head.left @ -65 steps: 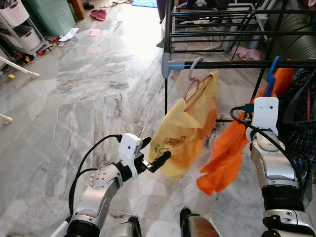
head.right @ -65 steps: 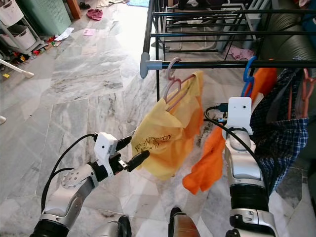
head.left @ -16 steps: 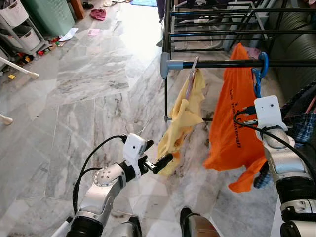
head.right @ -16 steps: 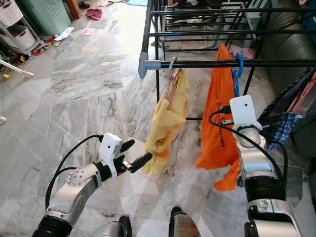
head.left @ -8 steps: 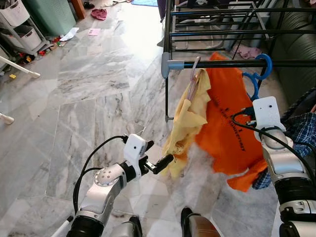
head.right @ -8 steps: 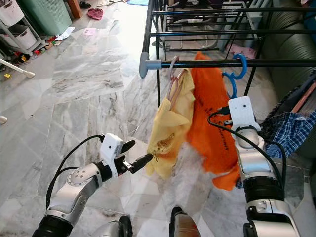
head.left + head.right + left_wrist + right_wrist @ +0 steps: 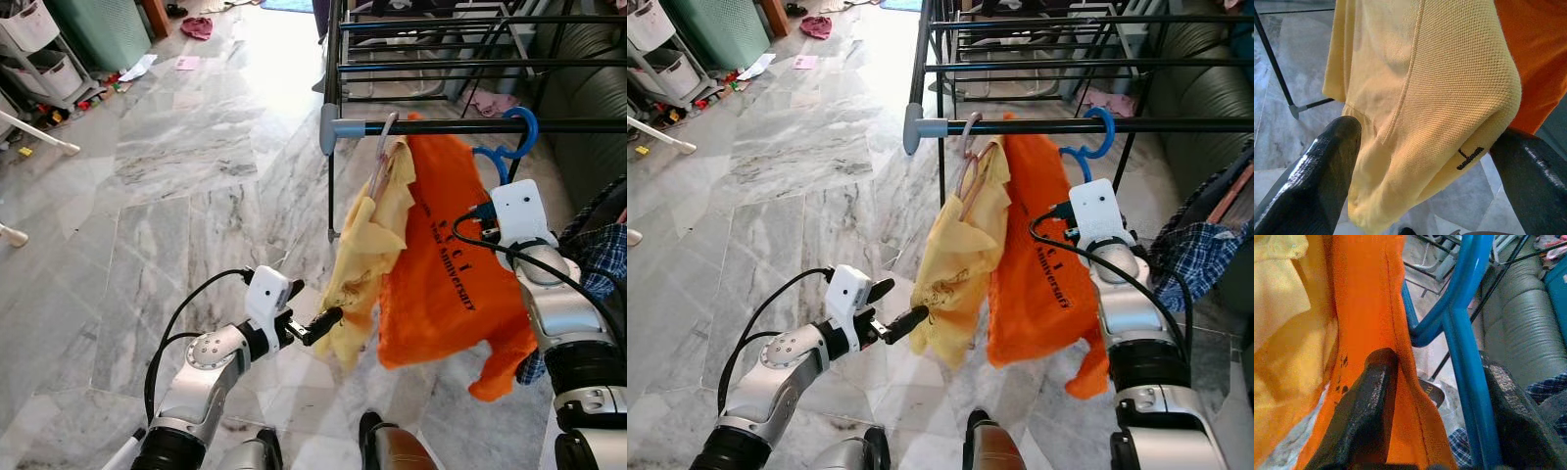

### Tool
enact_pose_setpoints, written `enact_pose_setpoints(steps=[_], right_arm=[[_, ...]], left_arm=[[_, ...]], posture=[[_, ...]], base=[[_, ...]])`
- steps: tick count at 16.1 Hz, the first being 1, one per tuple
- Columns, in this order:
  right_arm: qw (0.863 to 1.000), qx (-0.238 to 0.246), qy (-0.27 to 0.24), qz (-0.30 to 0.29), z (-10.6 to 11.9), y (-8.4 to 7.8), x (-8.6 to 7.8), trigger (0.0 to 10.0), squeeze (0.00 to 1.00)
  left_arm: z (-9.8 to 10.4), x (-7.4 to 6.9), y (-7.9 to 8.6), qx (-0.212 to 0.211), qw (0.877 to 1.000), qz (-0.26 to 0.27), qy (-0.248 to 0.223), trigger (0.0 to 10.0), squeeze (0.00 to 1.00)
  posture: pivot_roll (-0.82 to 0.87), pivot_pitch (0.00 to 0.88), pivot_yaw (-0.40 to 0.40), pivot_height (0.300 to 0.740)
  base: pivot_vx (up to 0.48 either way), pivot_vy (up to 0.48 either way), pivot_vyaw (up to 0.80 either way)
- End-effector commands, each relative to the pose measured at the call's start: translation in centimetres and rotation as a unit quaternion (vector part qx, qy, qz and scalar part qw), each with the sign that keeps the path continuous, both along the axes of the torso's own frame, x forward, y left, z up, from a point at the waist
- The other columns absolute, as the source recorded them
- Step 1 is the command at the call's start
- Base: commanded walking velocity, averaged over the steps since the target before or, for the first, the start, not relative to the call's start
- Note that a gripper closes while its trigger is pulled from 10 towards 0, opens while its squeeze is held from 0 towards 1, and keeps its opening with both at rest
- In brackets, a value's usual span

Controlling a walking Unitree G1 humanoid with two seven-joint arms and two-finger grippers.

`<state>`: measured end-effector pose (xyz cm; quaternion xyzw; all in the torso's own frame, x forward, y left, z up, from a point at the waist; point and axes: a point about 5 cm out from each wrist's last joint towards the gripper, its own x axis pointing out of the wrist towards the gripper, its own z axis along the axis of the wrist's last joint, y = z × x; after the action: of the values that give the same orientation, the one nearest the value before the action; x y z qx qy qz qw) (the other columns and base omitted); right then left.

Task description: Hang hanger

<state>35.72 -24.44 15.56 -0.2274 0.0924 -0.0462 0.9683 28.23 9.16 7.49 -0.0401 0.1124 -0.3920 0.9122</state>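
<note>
Blue hanger (image 7: 511, 139) carrying the orange shirt (image 7: 446, 264): its hook sits over the black rail (image 7: 549, 125) of the drying rack (image 7: 950, 69), well away from the rail's grey end cap (image 7: 331, 128) and just beside the pink hanger (image 7: 968, 162) with the yellow shirt (image 7: 370, 250). The two garments touch along their hanging edges.

Right gripper (image 7: 1437, 406): raised at the hanger's neck, below the hook. In the right wrist view the fingers (image 7: 1369, 406) stand on either side of the blue stem and a fold of orange cloth, spread rather than pressed tight; whether the pads bear on the plastic at all cannot be judged from this angle, so the hold reads as loose or released (the head views hide the fingertips behind the white wrist housing).

Left gripper (image 7: 318, 323): held low at the bottom of the yellow shirt, its fingers parted with the hem lying between them, not pinched as far as the left wrist view shows.

Step in hand: the hanging itself looks complete, and this is judged to be the release stage. Next move calls for drawing the right gripper back and down, clear of stem and cloth, without snagging the orange fabric or lifting the hook off the rail.
</note>
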Motion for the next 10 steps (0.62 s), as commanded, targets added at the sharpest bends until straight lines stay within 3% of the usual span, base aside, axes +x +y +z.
enact_pose_setpoints(steps=[1,3,8,9,10], right_arm=[[1.0,-0.003,0.0,0.014,0.2,0.1,0.0,10.0,0.0],[1.0,0.015,0.004,0.018,0.4,-0.3,-0.1,0.0,0.0],[0.998,0.041,0.015,0.048,1.6,-1.0,-0.2,0.0,0.0],[0.997,0.042,0.018,0.054,1.7,-1.2,-0.2,0.4,0.0],[0.996,0.05,0.028,0.064,1.7,-1.5,-0.4,0.0,0.0]], left_arm=[[-0.7,-0.3,0.4,0.014,1.0,0.006,0.01,10.0,0.0],[-0.7,-0.3,0.5,0.016,1.0,0.006,0.011,10.0,0.0],[-0.8,-0.3,0.5,0.018,1.0,0.002,0.012,10.0,0.0],[-0.8,-0.3,0.6,0.018,1.0,0.002,0.013,10.0,0.0],[-0.9,-0.3,0.6,0.02,1.0,0.002,0.013,10.0,0.0]], posture=[[-0.15,0.234,0.087,0.74],[-0.15,0.234,0.087,0.74],[-0.15,0.232,0.086,0.74],[-0.15,0.23,0.086,0.74],[-0.14,0.229,0.087,0.74]], base=[[0.0,0.0,0.0],[0.0,0.0,0.0],[0.0,0.0,0.0],[0.0,0.0,0.0],[0.0,0.0,0.0]])
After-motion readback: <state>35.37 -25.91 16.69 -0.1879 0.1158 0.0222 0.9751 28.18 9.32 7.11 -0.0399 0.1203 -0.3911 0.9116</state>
